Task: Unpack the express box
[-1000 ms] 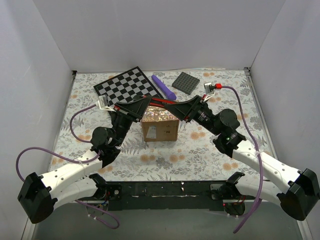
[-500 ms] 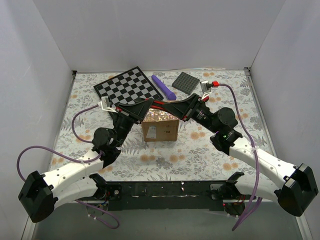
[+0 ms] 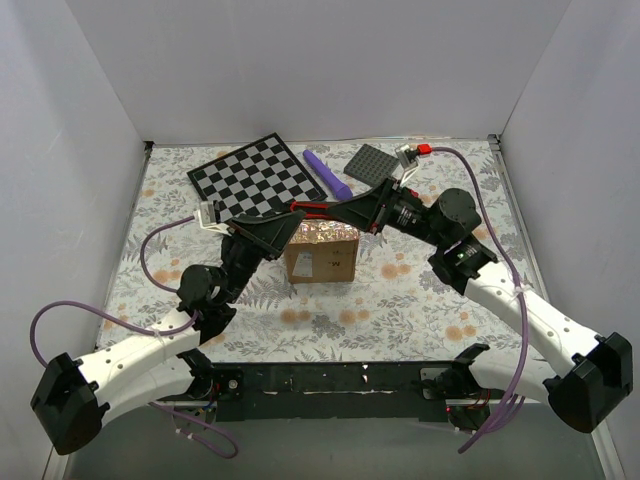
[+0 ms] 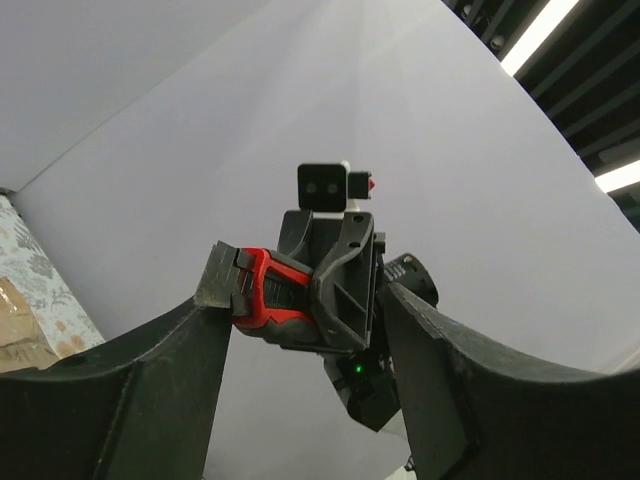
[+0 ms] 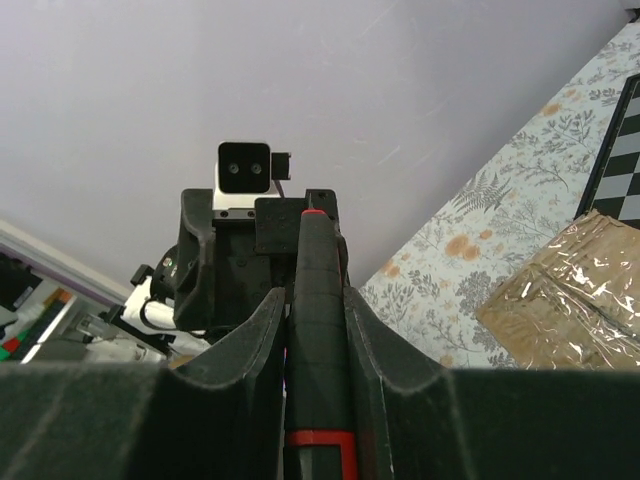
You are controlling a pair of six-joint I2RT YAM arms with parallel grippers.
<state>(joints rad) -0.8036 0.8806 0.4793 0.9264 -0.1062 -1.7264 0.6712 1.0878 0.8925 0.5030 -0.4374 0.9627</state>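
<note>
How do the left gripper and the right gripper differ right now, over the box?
The left gripper has its jaws wide apart and clamps nothing; the right gripper is shut on the red-and-black tool. Seen from above, the left gripper comes in from the box's left side, the right gripper from its right. Shared: both hang over the express box, facing each other.

the scene is being lit brightly and evenly from above, with only soft shadows being cast around the box. glare is being thrown off its tape. in the left wrist view, strip lights are being overexposed, and the near foreground is being rendered dark and soft.
</note>
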